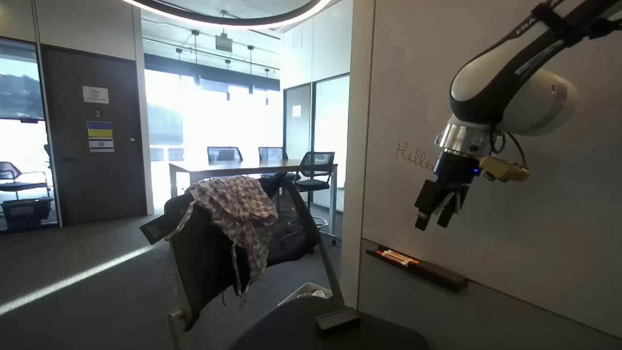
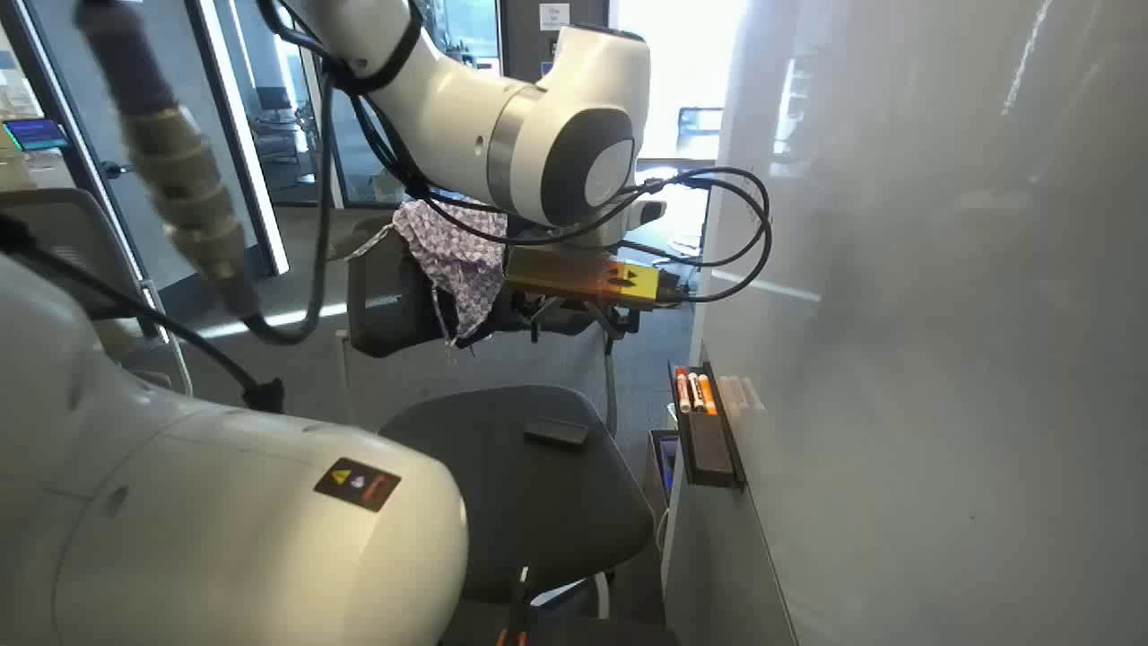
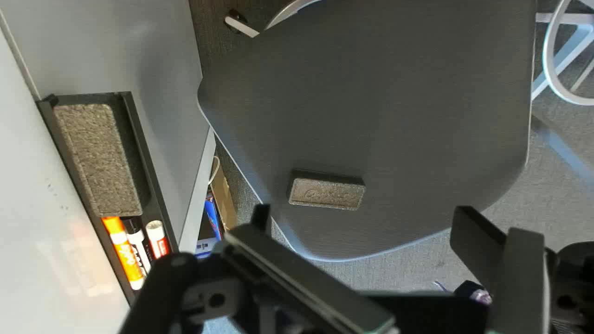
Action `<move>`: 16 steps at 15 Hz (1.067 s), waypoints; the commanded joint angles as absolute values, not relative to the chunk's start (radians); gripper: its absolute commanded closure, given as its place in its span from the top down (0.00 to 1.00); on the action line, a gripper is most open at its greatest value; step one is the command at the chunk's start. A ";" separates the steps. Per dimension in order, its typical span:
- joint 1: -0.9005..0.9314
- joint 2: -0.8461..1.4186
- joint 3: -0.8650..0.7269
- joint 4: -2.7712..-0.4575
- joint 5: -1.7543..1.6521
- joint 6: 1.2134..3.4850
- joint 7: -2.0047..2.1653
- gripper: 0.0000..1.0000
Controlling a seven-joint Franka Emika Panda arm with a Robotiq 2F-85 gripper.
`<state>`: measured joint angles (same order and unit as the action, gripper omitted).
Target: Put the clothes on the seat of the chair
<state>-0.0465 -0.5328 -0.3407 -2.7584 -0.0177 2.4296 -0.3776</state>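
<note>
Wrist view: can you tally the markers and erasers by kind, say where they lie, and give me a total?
Markers: 3 (1 orange, 1 black-and-white, 1 red-and-white), all in the tray
Erasers: 2 (1 on the chair seat, 1 in the tray)
Total: 5

In both exterior views the clothes (image 1: 243, 209), crumpled and patterned in whitish and muted purple checks, hang draped over the top of the dark chair back (image 1: 206, 262). One narrow tie trails to the left; the lower part tapers downward, ending in loose strings. The dark chair seat (image 2: 538, 502), flat with rounded corners, lies nearer and lower, apart from them.
</note>
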 commanded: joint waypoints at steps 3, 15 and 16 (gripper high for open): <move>-0.067 -0.531 -0.318 -2.756 -0.001 2.426 -0.389 1.00; 0.071 -0.453 -0.174 -2.609 0.005 2.414 -0.396 1.00; 0.096 -0.415 -0.151 -2.564 0.009 2.433 -0.393 1.00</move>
<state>0.0425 -0.5131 -0.2025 -2.6899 -0.0138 2.4295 -0.3896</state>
